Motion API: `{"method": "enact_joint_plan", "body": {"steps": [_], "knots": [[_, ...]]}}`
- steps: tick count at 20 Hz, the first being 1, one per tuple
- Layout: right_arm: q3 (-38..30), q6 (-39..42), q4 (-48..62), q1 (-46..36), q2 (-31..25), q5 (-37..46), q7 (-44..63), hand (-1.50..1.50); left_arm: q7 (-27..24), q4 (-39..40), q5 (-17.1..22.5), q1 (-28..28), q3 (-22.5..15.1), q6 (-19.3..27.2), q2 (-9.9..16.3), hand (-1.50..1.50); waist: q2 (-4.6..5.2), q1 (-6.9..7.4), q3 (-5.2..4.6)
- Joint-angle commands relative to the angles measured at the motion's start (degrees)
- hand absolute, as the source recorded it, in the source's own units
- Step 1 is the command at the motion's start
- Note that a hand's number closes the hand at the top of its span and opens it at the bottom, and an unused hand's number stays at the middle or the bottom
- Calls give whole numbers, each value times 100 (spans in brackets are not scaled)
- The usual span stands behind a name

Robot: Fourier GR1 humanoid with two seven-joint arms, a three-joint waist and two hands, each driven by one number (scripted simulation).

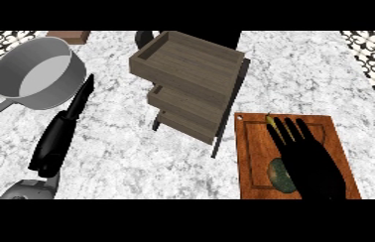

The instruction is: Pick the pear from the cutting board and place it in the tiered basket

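Observation:
The pear (278, 176) lies on the wooden cutting board (253, 151) at the lower right. Only a little of it shows, since my right hand (311, 161) is spread over it. A small yellowish bit with a stem (270, 120) peeks out by the fingertips (287, 129). That hand is open, its fingers straight and pointing away from me, not curled round the fruit. The tiered basket (192, 67), made of dark wood with stepped trays, stands just left of the board in the middle. My left hand (57, 137) rests open at the left, seen edge-on.
A grey pot (40, 72) sits at the upper left, close to the left hand's fingertips. A brown block (70, 36) lies at the far edge, and a dark object (145, 37) stands behind the basket. The marble counter (307, 72) extends behind the board.

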Motion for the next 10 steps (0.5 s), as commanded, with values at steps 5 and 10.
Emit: {"method": "enact_joint_plan", "body": {"steps": [5,10], "knots": [[-572,-106,247,-269,475,354,-370,-150,251,27,-268,-167,76,-142,-369,0,2,15,-2],[-815,-275,829,-188,669,557,-830,-150,-54,-175,-306,208,251,-390,-388,0,3,21,-2]]}}
